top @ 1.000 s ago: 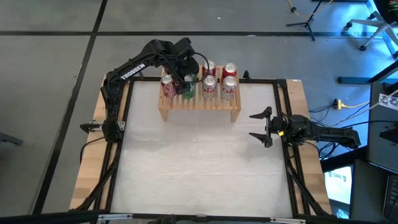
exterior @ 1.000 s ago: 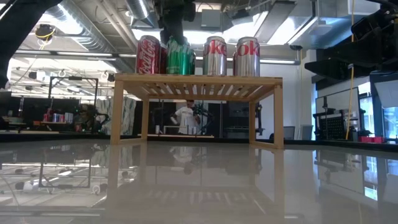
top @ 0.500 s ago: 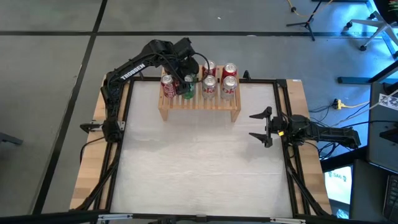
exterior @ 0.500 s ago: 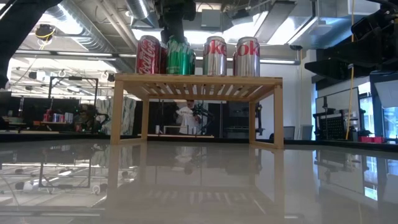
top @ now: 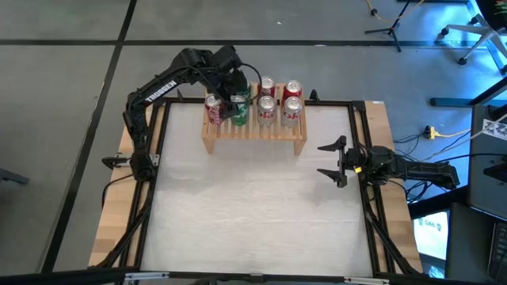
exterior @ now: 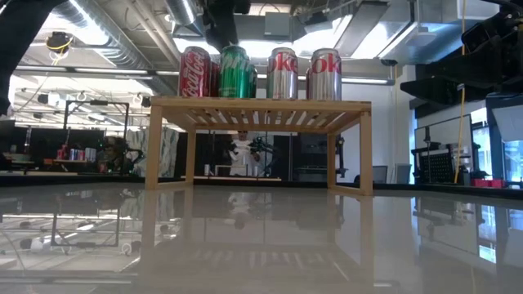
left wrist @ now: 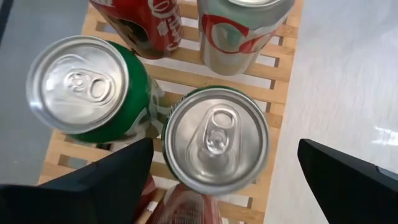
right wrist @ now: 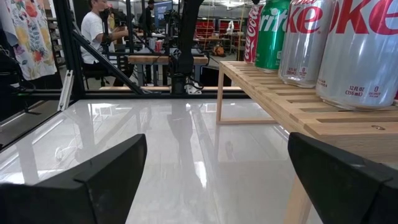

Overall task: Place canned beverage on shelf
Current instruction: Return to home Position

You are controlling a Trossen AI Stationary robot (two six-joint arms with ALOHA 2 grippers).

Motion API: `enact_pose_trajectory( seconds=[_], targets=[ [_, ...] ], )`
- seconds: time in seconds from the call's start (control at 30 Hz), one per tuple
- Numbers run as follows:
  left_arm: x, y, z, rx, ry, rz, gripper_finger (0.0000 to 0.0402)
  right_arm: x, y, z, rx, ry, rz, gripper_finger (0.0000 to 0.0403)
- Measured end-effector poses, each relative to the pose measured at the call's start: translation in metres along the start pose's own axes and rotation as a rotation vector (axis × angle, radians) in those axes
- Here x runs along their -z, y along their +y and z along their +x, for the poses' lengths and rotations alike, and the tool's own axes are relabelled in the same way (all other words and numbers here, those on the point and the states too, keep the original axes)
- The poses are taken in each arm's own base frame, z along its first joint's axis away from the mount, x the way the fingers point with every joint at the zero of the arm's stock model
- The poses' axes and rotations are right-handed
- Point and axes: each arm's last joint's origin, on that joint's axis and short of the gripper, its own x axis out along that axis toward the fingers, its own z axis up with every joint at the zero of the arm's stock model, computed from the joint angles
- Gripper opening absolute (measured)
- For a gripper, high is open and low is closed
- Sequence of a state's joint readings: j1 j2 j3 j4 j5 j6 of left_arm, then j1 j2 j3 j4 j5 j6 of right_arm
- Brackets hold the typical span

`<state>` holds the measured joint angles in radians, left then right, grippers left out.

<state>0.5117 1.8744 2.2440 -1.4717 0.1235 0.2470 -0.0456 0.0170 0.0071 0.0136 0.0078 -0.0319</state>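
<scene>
The left gripper (left wrist: 225,146) has lifted off the two green cans (left wrist: 81,87), fingers spread wide, holding nothing; both cans stand on the shelf (top: 261,133); best rise straight up, clear of the tops, before swinging home; the right gripper (top: 333,162) waits open and empty at the right edge of the table (top: 253,214).

The left gripper (top: 235,89) has lifted off the green soda cans on the shelf (top: 253,131). A moment ago, in the high view, it sat low over the front green soda can (top: 238,103) and hid its top; now the silver lid shows. In the low view the gripper (exterior: 219,33) has risen, and the can's (exterior: 234,72) rim, earlier covered by dark fingers, stands clear. The jaws, spread wide, now hang above that can (left wrist: 216,138) rather than around it. The left arm has drawn back slightly toward the table's far left corner. The person in white (exterior: 240,150) behind the shelf has shifted pose.
</scene>
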Motion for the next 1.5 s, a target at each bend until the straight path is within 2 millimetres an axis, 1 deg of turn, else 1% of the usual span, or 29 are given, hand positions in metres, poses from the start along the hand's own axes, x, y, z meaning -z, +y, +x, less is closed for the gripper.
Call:
enact_pose_trajectory(
  seconds=[0.23, 0.3, 0.4, 0.5, 0.63, 0.73, 0.87, 1.0, 1.13, 1.27, 1.37, 1.5],
  targets=[
    [0.007, -0.005, -0.025, -0.024, -0.053, 0.031, 0.0389, 0.000, 0.000, 0.000, 0.000, 0.000, 0.000, 0.0386],
    [0.011, -0.007, -0.036, -0.031, -0.077, 0.057, 0.0389, 0.000, 0.000, 0.000, 0.000, 0.000, 0.000, 0.0386],
    [0.020, -0.012, -0.060, -0.047, -0.136, 0.052, 0.0384, 0.000, 0.000, 0.000, 0.000, 0.000, 0.000, 0.0386],
    [0.028, -0.019, -0.085, -0.059, -0.227, 0.026, 0.0368, 0.000, 0.000, 0.000, 0.000, 0.000, 0.000, 0.0386],
    [0.035, -0.037, -0.112, -0.060, -0.342, 0.075, 0.0339, 0.000, 0.000, 0.000, 0.000, 0.000, 0.000, 0.0386],
    [0.038, -0.052, -0.122, -0.071, -0.380, 0.118, 0.0314, 0.000, 0.000, 0.000, 0.000, 0.000, 0.000, 0.0386],
    [0.039, -0.071, -0.126, -0.135, -0.387, 0.119, 0.0277, 0.000, 0.000, 0.000, 0.000, 0.000, 0.000, 0.0386],
    [0.038, -0.088, -0.126, -0.202, -0.384, 0.121, 0.0236, 0.000, 0.000, 0.000, 0.000, 0.000, 0.000, 0.0386],
    [0.037, -0.100, -0.123, -0.238, -0.388, 0.146, 0.0193, 0.000, 0.000, 0.000, 0.000, 0.000, 0.000, 0.0386],
    [0.041, -0.103, -0.123, -0.255, -0.414, 0.149, 0.0148, 0.000, 0.000, 0.000, 0.000, 0.000, 0.000, 0.0386],
    [0.051, -0.102, -0.123, -0.254, -0.426, 0.142, 0.0110, 0.000, 0.000, 0.000, 0.000, 0.000, 0.000, 0.0386],
    [0.066, -0.101, -0.115, -0.250, -0.443, 0.133, 0.0056, 0.000, 0.000, 0.000, 0.000, 0.000, 0.000, 0.0386]
  ],
)
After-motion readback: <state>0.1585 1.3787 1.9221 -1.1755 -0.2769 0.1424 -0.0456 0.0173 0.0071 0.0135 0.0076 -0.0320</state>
